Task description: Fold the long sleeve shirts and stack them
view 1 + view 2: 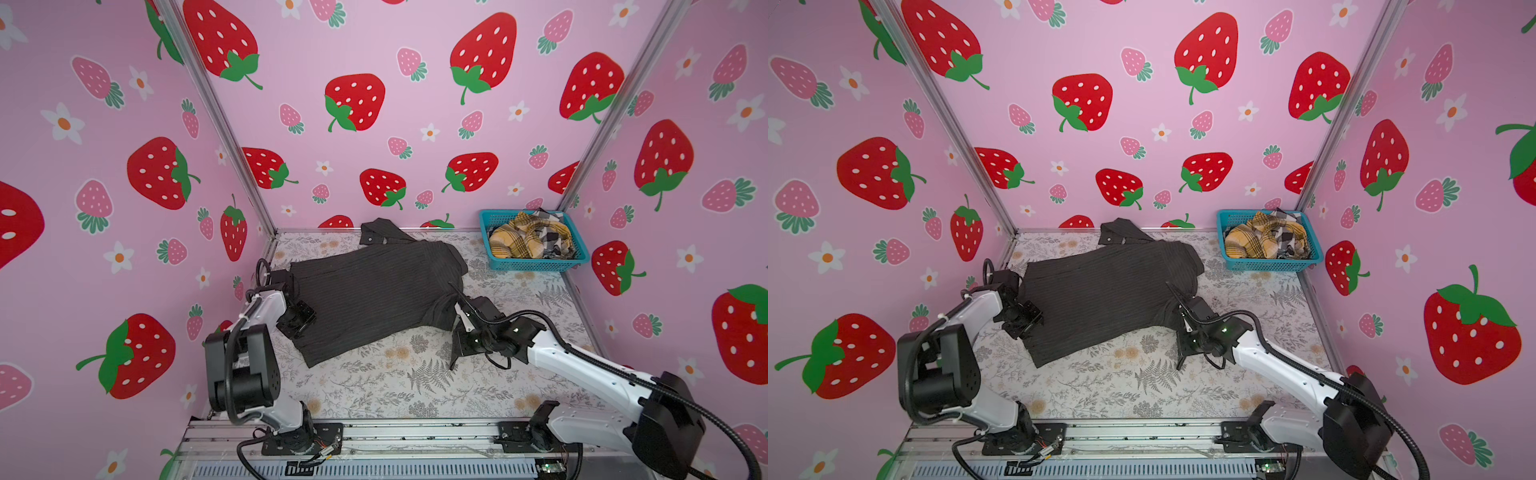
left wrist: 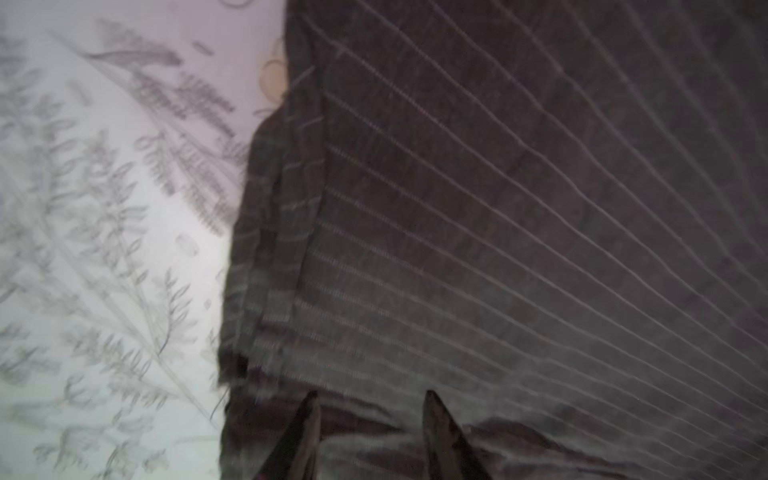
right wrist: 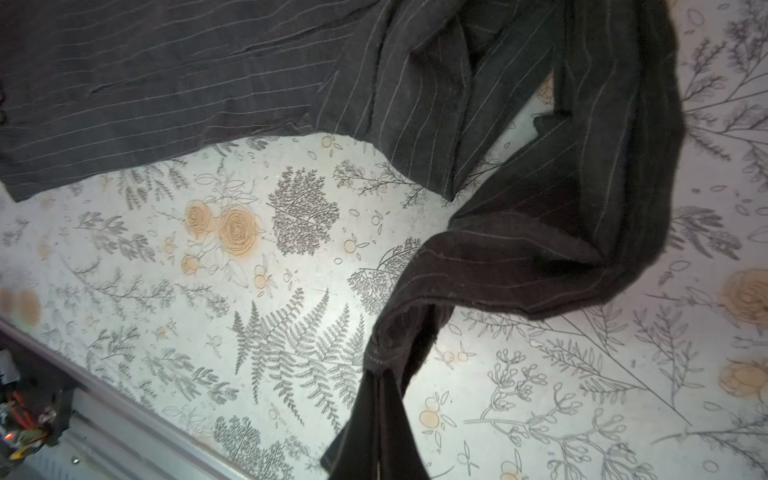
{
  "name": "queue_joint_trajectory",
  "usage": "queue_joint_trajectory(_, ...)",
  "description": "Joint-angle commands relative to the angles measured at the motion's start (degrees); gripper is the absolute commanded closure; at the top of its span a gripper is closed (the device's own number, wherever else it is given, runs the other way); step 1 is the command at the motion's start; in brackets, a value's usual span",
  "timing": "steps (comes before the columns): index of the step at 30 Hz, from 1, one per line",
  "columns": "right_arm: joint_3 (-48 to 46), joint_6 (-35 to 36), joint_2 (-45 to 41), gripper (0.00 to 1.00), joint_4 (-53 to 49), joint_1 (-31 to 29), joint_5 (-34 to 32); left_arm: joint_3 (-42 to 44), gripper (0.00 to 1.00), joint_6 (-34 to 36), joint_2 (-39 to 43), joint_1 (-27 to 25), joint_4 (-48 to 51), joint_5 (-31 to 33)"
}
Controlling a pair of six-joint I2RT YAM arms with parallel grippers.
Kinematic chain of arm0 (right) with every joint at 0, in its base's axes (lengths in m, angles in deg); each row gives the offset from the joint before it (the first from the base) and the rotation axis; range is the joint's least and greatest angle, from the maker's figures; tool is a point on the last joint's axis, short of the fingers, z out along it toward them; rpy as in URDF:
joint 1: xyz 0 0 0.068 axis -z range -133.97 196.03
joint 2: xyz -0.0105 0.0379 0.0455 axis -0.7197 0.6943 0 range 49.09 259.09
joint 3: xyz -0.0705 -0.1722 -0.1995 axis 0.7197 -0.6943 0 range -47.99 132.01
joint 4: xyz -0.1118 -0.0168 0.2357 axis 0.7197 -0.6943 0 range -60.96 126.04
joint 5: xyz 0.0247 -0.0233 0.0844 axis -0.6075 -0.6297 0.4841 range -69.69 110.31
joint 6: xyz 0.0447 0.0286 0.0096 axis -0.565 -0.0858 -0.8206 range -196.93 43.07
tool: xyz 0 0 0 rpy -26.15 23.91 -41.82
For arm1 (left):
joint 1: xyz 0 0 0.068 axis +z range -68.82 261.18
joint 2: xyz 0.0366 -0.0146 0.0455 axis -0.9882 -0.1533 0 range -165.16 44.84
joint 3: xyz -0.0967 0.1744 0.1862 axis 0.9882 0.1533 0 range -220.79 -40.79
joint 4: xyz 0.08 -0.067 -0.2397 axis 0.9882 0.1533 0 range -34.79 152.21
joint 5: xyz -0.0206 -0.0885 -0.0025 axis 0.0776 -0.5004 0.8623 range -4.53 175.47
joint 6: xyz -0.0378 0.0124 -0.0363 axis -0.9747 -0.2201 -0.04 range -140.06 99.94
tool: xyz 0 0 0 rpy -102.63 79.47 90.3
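Floral table (image 1: 395, 386) | left pincer (image 2: 370, 395) parted over charcoal shirt (image 1: 374, 291) | right pincer (image 3: 380, 374) clamps same shirt

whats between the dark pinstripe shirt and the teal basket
Nothing but a bare strip of floral tabletop; the dark pinstripe shirt and teal basket don't touch, as both top views show.

Soft, even light is coming from above in both top views, keeping the pink walls (image 1: 291, 62) bright and throwing only faint shadows on the table (image 1: 415, 395). The wide lens is stretching the wall print toward the edges. The left wrist view is smearing with motion blur, softening the shirt (image 2: 498, 208) stripes and the table print. The right wrist view is rendering cloth and table crisply, with dark folds losing detail.
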Motion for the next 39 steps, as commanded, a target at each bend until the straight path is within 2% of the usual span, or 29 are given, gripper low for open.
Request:
queue_joint_trajectory(1,3.75,0.16,-1.88,1.00,-0.36,0.00,-5.06,-6.52,0.68,-0.78,-8.64,-0.01,-2.03,0.34)
queue_joint_trajectory(5,2.14,0.50,-8.51,1.00,-0.85,-1.01,-4.76,-17.89,0.71,-1.24,-19.40,-1.90,-1.38,0.37)
queue_joint_trajectory(8,2.35,1.38,-11.04,1.00,-1.79,-4.72,-4.33,-27.87,0.73,-1.49,-26.32,-4.23,-0.56,-3.85)
queue_joint_trajectory(11,5.04,1.93,-9.41,1.00,-3.64,-9.72,-4.80,-36.91,0.74,-1.36,-31.43,-6.89,-0.17,-7.66)
queue_joint_trajectory(14,8.19,4.48,-5.10,1.00,-0.99,-15.32,-0.09,-41.45,0.70,-2.53,-31.83,-8.71,0.54,-9.61)
queue_joint_trajectory(17,13.59,9.12,3.48,1.00,3.32,-21.18,5.43,-37.81,0.53,-3.31,-25.32,-8.72,0.20,-7.60)
queue_joint_trajectory(20,22.29,15.65,15.18,1.00,5.24,-24.87,7.58,-29.02,0.46,-4.35,-15.26,-6.02,0.09,-5.30)
queue_joint_trajectory(24,33.30,22.29,30.08,1.00,7.53,-25.15,13.48,-11.38,0.43,-6.45,0.24,0.64,-1.47,-5.65)
queue_joint_trajectory(27,42.78,25.97,40.53,0.99,5.59,-25.43,21.76,-0.31,0.40,-5.92,10.75,5.27,-1.57,-5.55)
queue_joint_trajectory(29,48.79,28.51,45.99,0.74,0.96,-26.54,22.27,4.75,0.35,-5.09,15.93,6.90,-1.12,-5.23)
queue_joint_trajectory(31,48.46,29.10,44.95,0.56,0.13,-26.63,21.18,8.23,0.32,-4.14,18.84,7.30,-0.56,-5.32)
queue_joint_trajectory(34,36.91,25.77,33.05,0.41,6.39,-24.07,18.90,11.60,0.29,-3.75,21.32,7.37,-0.05,-6.24)
queue_joint_trajectory(37,24.34,19.04,18.73,0.28,10.76,-17.05,14.76,13.83,0.26,-3.38,22.91,7.36,0.05,-7.38)
queue_joint_trajectory(39,17.27,14.01,10.77,0.18,11.44,-10.84,9.09,15.15,0.21,-3.25,23.15,7.31,-0.33,-8.18)
